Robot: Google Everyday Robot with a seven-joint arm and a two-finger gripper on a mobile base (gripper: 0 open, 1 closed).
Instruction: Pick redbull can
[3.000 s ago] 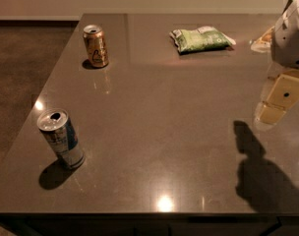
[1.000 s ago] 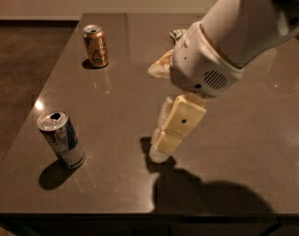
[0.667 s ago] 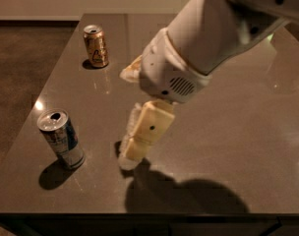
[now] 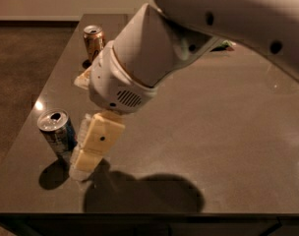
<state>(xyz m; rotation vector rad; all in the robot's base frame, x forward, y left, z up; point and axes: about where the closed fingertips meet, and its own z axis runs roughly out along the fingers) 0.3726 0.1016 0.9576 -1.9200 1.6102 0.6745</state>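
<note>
The redbull can [image 4: 57, 132], slim, silver and blue with an opened top, stands upright near the front left corner of the dark table [image 4: 228, 146]. My gripper [image 4: 83, 132] hangs from the big white arm just right of the can, close to it but not around it. It is open and empty. One cream finger [image 4: 96, 144] hangs well above the table beside the can. The other finger [image 4: 83, 79] sticks out higher up, toward the back.
A shorter gold can [image 4: 94, 41] stands at the table's back left. A green bag [image 4: 223, 45] at the back is mostly hidden by my arm. The table's left and front edges are close to the redbull can.
My arm has swung from the table's right side leftward across the table. The gripper now sits right beside the redbull can. The cans have not moved.
</note>
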